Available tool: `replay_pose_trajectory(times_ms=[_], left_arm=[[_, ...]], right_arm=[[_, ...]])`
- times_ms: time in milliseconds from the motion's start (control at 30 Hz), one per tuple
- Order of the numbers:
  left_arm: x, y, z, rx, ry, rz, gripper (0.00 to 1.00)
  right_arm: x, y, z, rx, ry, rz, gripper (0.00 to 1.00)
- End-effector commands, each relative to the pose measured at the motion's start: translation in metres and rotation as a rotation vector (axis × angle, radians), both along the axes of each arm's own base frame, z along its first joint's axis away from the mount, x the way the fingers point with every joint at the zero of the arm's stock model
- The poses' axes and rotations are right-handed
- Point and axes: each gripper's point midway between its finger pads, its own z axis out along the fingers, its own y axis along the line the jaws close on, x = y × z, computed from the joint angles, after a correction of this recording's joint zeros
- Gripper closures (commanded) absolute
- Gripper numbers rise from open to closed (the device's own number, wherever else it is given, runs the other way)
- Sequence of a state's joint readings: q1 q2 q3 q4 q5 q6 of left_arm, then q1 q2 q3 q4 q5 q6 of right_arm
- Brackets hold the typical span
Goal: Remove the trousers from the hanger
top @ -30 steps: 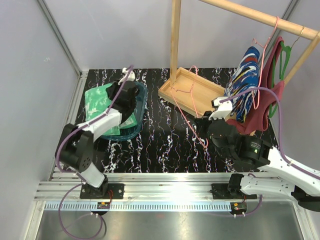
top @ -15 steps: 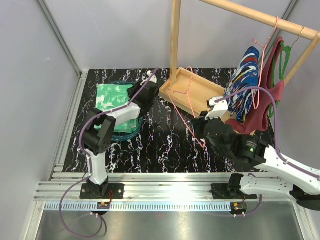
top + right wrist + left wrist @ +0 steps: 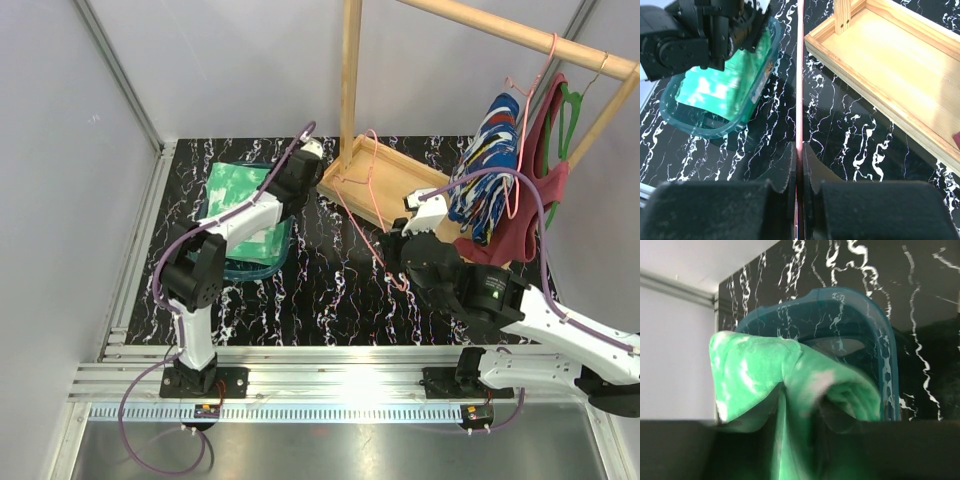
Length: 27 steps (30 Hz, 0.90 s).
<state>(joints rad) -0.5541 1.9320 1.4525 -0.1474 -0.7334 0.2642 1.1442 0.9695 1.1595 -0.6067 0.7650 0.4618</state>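
Note:
The green and white trousers (image 3: 240, 195) lie in a teal basket (image 3: 250, 270) at the left. My left gripper (image 3: 275, 203) is over the basket's right side. In the left wrist view the green cloth (image 3: 765, 370) runs down into my gripper (image 3: 800, 440), which is partly open. My right gripper (image 3: 392, 252) is shut on the thin wire of a pink hanger (image 3: 365, 195), clamped between the jaws (image 3: 799, 150). The blue patterned trousers (image 3: 490, 165) hang on the rack at the right, beside the maroon tank top (image 3: 530, 205).
A wooden tray (image 3: 400, 175) forms the rack's base, with an upright post (image 3: 350, 80) and a slanted rail (image 3: 520, 30). A green hanger (image 3: 570, 110) hangs at the far right. The right wrist view shows the basket (image 3: 757, 95) and the tray (image 3: 890, 65).
My left gripper has swung right from the basket's left side toward the wooden tray, pulling the green cloth with it. My right gripper has shifted slightly left with the pink hanger.

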Motion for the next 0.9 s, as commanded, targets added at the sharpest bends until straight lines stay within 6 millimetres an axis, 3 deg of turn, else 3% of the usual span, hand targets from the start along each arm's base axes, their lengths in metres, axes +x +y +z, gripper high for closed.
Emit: replay_pose_trajectory(times_ms=[0,33,167,200,267,300,400,467,600,633,733,767,867], left_arm=[[0.005,-0.020,0.052,-0.136,-0.065,-0.054,0.47],[0.002,-0.017,0.050,-0.129,-0.040,-0.044,0.44],[-0.002,-0.014,0.076,-0.177,-0.042,-0.046,0.35],[-0.005,-0.014,0.096,-0.202,-0.069,-0.058,0.28],[-0.013,-0.017,0.111,-0.246,-0.067,-0.096,0.20],[-0.019,-0.014,0.133,-0.287,-0.105,-0.106,0.17],[-0.027,-0.006,0.154,-0.443,-0.136,-0.094,0.18],[-0.027,0.011,0.156,-0.564,-0.133,-0.044,0.25],[-0.015,0.035,0.119,-0.648,-0.028,0.102,0.27],[-0.016,0.047,0.106,-0.673,0.016,0.171,0.27],[-0.005,0.059,0.055,-0.743,0.150,0.279,0.27],[-0.004,0.061,0.029,-0.751,0.204,0.309,0.27],[-0.003,0.067,-0.006,-0.785,0.271,0.365,0.27]], right_arm=[[0.003,0.001,0.031,0.076,-0.047,-0.011,1.00],[0.004,0.002,0.032,0.077,-0.045,-0.006,1.00],[0.004,0.002,0.038,0.067,-0.051,-0.004,1.00],[0.005,0.001,0.038,0.055,-0.054,-0.006,1.00],[0.005,0.000,0.041,0.047,-0.059,-0.011,1.00],[0.006,-0.001,0.043,0.040,-0.064,-0.014,1.00],[0.007,-0.004,0.046,0.035,-0.075,-0.026,1.00],[0.007,-0.005,0.048,0.033,-0.077,-0.026,1.00],[0.007,-0.006,0.051,0.017,-0.082,-0.020,1.00],[0.007,-0.008,0.054,0.017,-0.087,-0.020,1.00],[0.005,-0.012,0.067,0.008,-0.109,-0.011,1.00],[0.005,-0.015,0.075,-0.004,-0.127,-0.006,1.00],[0.006,-0.031,0.090,-0.042,-0.168,-0.041,1.00]])
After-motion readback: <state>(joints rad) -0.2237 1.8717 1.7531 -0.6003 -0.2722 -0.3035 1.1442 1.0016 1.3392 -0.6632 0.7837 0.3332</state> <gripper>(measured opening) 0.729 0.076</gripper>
